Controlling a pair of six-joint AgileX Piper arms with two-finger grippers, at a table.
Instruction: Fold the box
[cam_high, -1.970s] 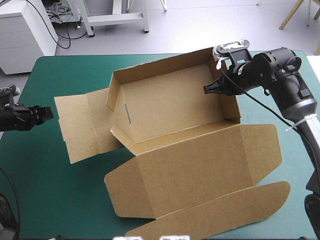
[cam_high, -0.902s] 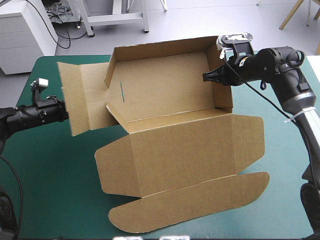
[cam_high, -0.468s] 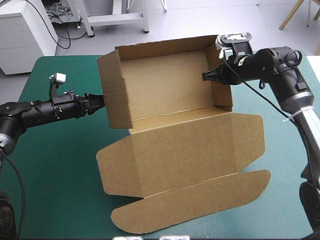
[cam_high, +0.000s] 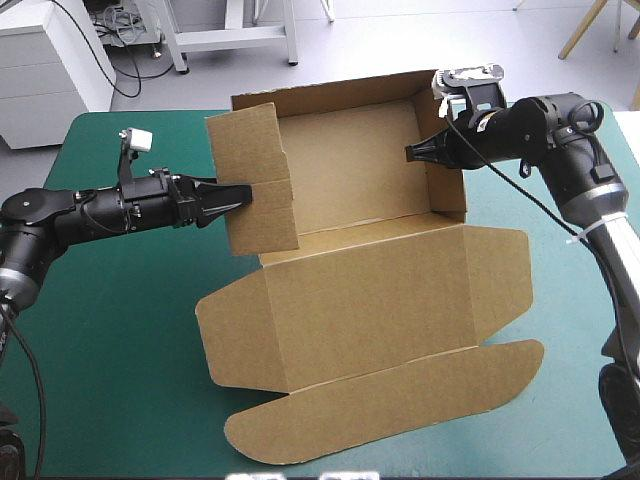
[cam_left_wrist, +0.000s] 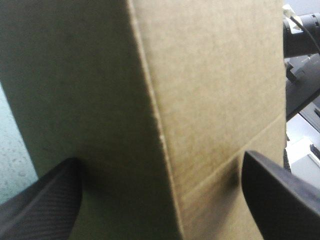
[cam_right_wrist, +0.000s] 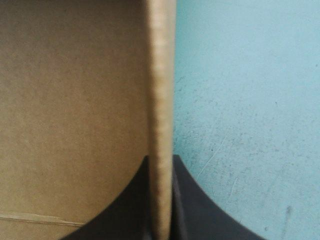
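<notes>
We see the box (cam_high: 350, 190) lying on the counter (cam_high: 120, 300), long axis left-right. Our right end effector (cam_high: 410, 153) clamps its right wall (cam_high: 447, 188). Our left end effector (cam_high: 243, 193), fingers (cam_left_wrist: 40, 205) apart, meets the raised left flap (cam_high: 252, 140) to its right.

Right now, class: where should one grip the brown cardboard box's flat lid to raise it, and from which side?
Probably the curved tuck flap, from the teal-green table's near edge: it is the flat lid's free edge, farthest from the hinge crease.
</notes>
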